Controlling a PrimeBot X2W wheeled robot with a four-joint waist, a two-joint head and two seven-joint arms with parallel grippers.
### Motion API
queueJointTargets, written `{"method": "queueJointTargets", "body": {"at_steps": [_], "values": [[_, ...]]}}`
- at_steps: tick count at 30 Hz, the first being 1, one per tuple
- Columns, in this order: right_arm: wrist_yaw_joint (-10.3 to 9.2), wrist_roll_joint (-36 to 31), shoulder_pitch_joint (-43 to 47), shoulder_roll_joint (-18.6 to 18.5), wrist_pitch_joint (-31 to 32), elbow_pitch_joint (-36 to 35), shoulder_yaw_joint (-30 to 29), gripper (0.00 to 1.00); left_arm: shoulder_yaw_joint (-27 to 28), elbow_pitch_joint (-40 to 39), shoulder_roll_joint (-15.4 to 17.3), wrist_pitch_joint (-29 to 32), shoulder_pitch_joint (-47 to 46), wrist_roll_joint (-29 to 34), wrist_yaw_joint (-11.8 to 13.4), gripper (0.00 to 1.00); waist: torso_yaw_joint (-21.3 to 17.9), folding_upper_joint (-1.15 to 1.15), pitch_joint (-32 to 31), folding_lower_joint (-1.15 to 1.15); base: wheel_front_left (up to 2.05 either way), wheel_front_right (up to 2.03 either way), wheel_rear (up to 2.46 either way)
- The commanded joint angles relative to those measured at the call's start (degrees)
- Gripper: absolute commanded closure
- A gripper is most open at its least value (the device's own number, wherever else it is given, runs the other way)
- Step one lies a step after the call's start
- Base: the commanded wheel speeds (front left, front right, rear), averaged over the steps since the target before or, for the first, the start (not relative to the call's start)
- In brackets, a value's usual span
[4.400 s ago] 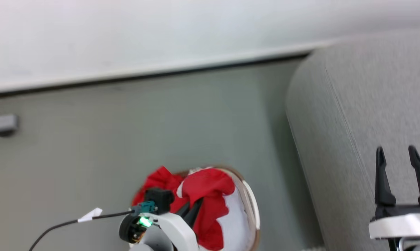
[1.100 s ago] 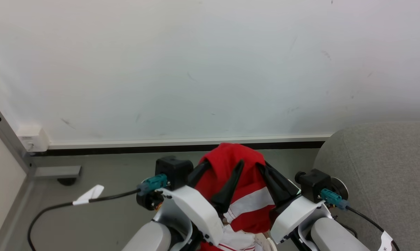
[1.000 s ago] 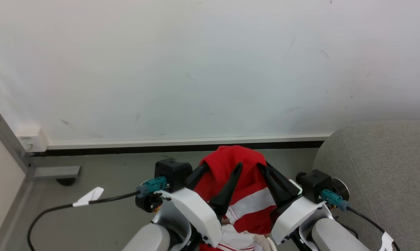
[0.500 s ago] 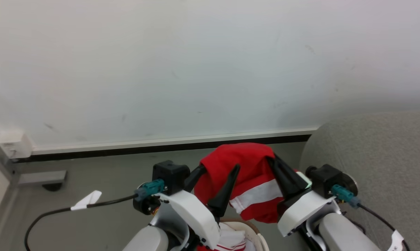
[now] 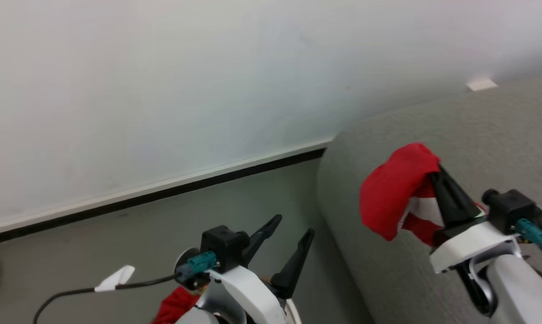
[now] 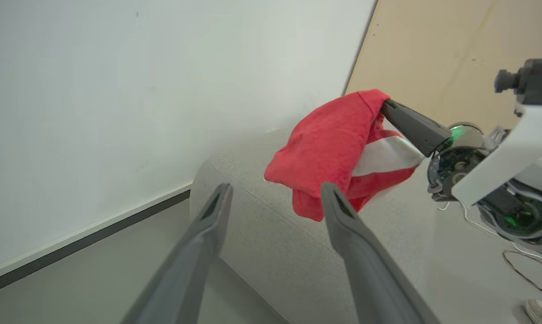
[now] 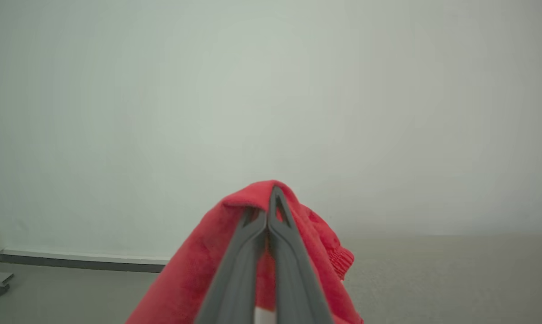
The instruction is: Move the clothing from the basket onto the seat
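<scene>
My right gripper [image 5: 435,170] is shut on a red piece of clothing [image 5: 394,193] with a white panel. It holds it in the air over the rounded end of the grey seat [image 5: 477,130]. In the left wrist view the clothing [image 6: 329,144] hangs from the right gripper [image 6: 383,102] above the seat [image 6: 262,234]. In the right wrist view the red cloth [image 7: 194,270] drapes over my shut right gripper [image 7: 273,194]. My left gripper [image 5: 294,225] stands open and empty over the floor, left of the seat. More red clothing [image 5: 174,306] and a sliver of the basket rim [image 5: 292,311] show beside the left arm.
A white wall with a dark baseboard [image 5: 163,193] runs behind the grey floor [image 5: 118,243]. A black cable with a white tag [image 5: 115,277] trails from my left wrist. A tan panel [image 6: 455,54] stands behind the seat, and a shoe [image 6: 540,310] is on the floor.
The head camera has turned right. My right gripper has carried the red clothing from between both grippers to over the seat. The left gripper, still open, is now clear of the cloth.
</scene>
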Motion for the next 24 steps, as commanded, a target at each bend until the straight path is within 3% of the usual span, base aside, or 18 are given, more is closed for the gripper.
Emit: {"method": "queueJointTargets", "body": {"at_steps": [1,12,19,24], "values": [[-0.13,-0.75,1.32,-1.21,-0.12,-0.71,-1.59,1.00,-0.42,-0.25,0.38,-0.41,0.64,0.59,-0.10,0.00,-5.35,0.00,1.86,0.00,0.00,0.00,0.00],[-0.12,-1.74,6.78,-5.05,1.18,-6.28,-9.75,1.00,-3.23,-1.73,0.10,-0.25,0.90,1.86,-0.58,0.00,-11.74,0.00,5.37,0.00,0.00,0.00,0.00],[-0.12,-2.80,8.41,-2.40,1.37,-10.39,-14.31,1.00,-3.84,-5.58,2.37,2.42,-1.50,3.37,-1.02,0.00,-11.95,0.00,11.87,0.00,0.00,0.00,0.00],[-0.12,-5.06,2.49,0.71,1.33,-10.98,-18.79,1.00,-2.98,-9.89,5.46,5.81,-4.70,4.71,-1.36,0.00,-10.91,0.00,20.24,0.00,0.00,0.00,0.00]]}}
